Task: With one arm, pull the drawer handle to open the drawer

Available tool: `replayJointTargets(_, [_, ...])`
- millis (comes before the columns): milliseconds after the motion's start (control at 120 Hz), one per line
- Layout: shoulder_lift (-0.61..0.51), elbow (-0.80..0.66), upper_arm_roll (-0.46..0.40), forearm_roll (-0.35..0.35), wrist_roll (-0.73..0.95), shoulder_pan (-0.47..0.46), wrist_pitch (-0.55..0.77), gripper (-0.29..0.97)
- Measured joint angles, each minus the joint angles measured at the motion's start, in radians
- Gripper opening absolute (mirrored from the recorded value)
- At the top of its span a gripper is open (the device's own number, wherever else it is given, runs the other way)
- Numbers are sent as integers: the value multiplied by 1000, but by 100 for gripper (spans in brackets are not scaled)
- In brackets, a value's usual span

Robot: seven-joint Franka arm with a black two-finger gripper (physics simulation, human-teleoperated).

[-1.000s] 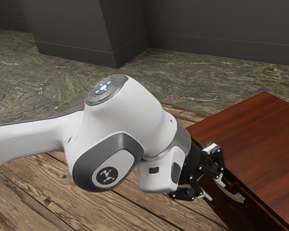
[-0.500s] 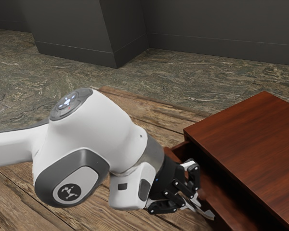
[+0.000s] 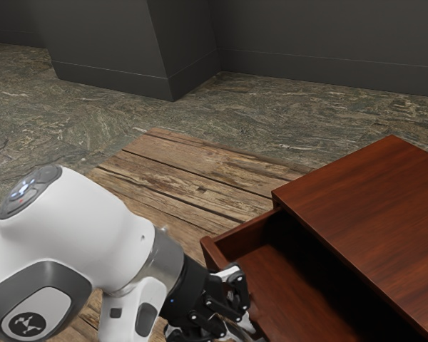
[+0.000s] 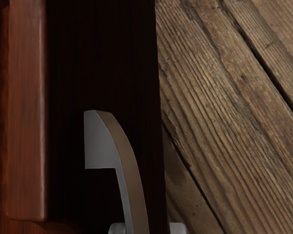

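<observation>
The dark red wooden cabinet [image 3: 371, 206] stands at the exterior view's right. Its drawer [image 3: 232, 241] is slid out toward the arm, showing an empty inside. My black gripper [image 3: 230, 311] sits against the drawer's front, low in that view, fingers closed around the grey metal handle. In the wrist view the curved handle [image 4: 118, 161] rises from just under my hand, in front of the dark drawer front [image 4: 102, 73].
The cabinet rests on a weathered plank table [image 3: 192, 171] whose boards also show beside the drawer front [image 4: 224, 97]. Beyond it lies a mottled stone floor [image 3: 71, 114] and a dark wall corner [image 3: 164, 50]. My white arm [image 3: 64, 263] fills the lower left of the exterior view.
My arm has drawn back toward the exterior view's lower left with the handle held, and the drawer has slid out from nearly closed to wide open.
</observation>
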Motion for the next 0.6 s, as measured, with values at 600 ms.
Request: replayJointTargets(600, [-124, -109, -106, 4, -18, 84, -7, 12])
